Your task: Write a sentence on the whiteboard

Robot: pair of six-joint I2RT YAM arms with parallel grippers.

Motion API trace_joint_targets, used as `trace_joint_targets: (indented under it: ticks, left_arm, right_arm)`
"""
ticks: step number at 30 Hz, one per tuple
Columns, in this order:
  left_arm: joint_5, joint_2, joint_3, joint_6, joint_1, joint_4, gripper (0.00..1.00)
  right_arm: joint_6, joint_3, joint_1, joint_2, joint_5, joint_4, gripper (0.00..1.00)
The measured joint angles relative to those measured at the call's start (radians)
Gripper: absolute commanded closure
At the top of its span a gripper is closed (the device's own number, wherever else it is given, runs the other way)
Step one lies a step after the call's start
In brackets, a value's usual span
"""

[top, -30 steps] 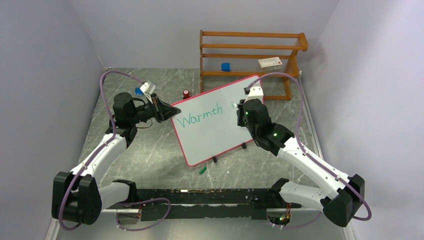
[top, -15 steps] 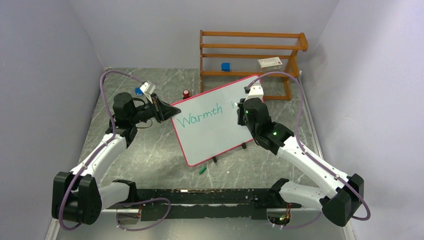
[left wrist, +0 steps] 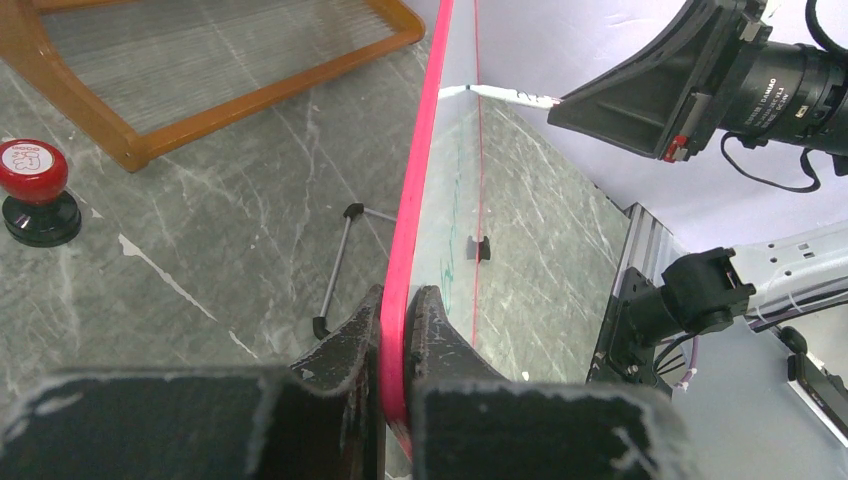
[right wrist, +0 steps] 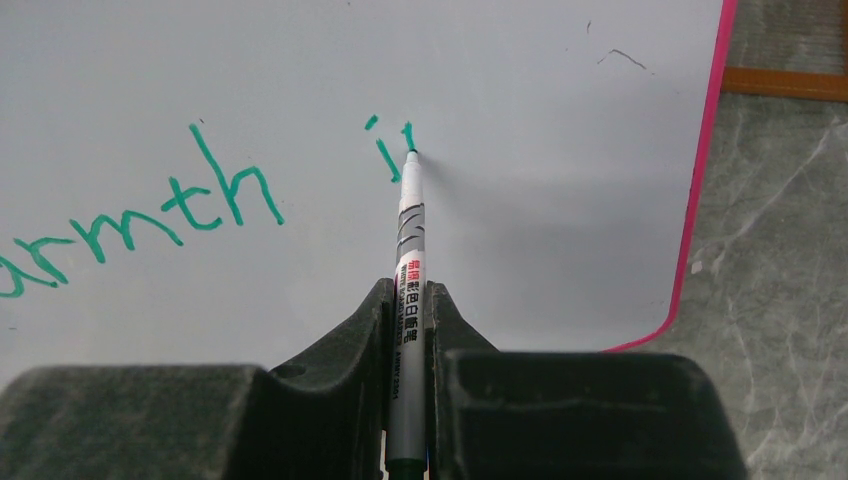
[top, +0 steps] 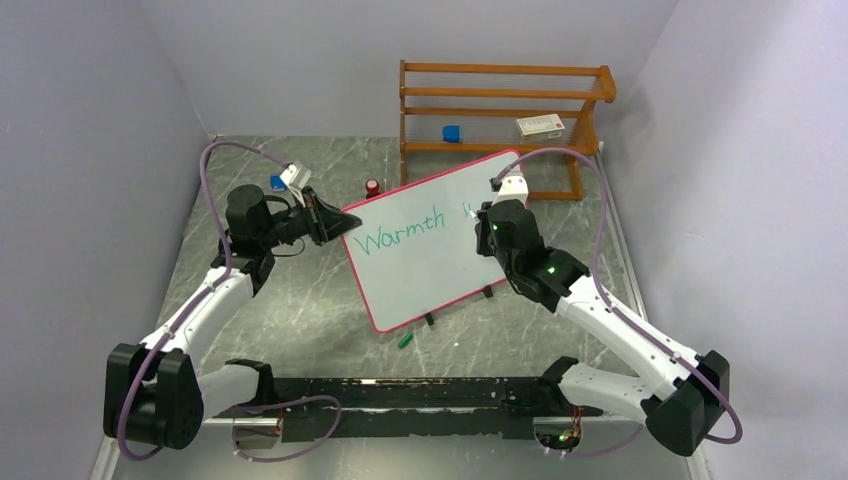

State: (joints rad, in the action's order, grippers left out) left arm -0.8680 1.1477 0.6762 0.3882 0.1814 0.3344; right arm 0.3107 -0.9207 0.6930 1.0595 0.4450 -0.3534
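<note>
**While one arm clamps the board, the other holds a pen to it**

Where the grey, white-veined marble-look counter (top: 300, 300) meets plain pale lilac walls, a wooden slatted rack (top: 500, 110) stands at the back. It carries a small blue block (top: 452, 133) and a white box (top: 540, 125). A red-topped round thing on a black base (left wrist: 30, 170) sits on the counter just left of the rack.

The whiteboard (top: 430, 250) stands mid-counter, propped at a slant on small black feet. It is a flat, glossy white rectangle with rounded corners and a thin pink-red frame. Its long axis runs left to right, with the right end swung toward the rack, and its face looks up toward the arms. "Warmth i" is written on it in green.

The left end effector (left wrist: 400, 310) is pressed together on the board's left frame edge. The right end effector (right wrist: 408, 300) pinches a slim grey marker (right wrist: 410, 240), whose tip touches the board just right of the "i". A small green cap (top: 405, 340) lies on the counter near the board's near edge.
</note>
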Motion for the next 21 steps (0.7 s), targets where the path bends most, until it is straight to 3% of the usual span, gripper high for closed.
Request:
trace_joint_targets:
  ticks: [21]
  left_arm:
    - [0.0, 0.0, 0.0, 0.0, 0.0, 0.0, 0.95]
  right_arm:
    - [0.007, 0.013, 0.0, -0.012, -0.008, -0.017, 1.0]
